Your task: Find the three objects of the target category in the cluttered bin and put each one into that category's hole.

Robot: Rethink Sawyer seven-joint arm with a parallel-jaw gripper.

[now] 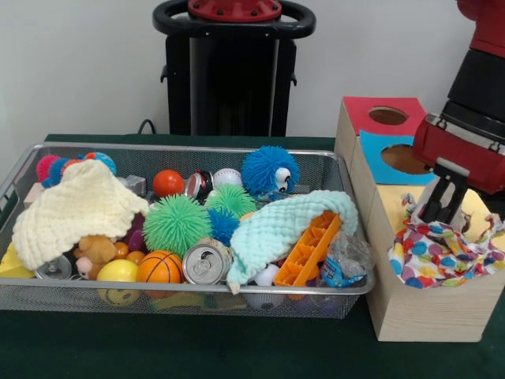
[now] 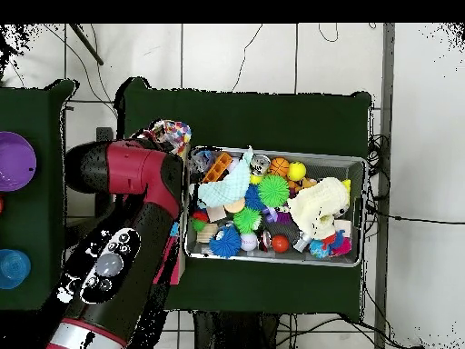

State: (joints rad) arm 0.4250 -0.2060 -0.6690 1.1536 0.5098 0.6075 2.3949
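Observation:
The wire mesh bin stands on the green table, full of clutter; it also shows in the overhead view. The floppy multicoloured patterned cloth lies crumpled on the yellow-topped box and hangs over its front edge. It covers the hole. The cloth also shows in the overhead view. My gripper is right above the cloth, closed, with its tips at the cloth's top. A red, pink and blue speckled piece peeks out at the bin's far left corner.
The bin holds a pale yellow knitted cloth, a mint cloth, an orange plastic piece, spiky balls, a can and a small basketball. The blue-topped box and the red-topped box stand behind the yellow one.

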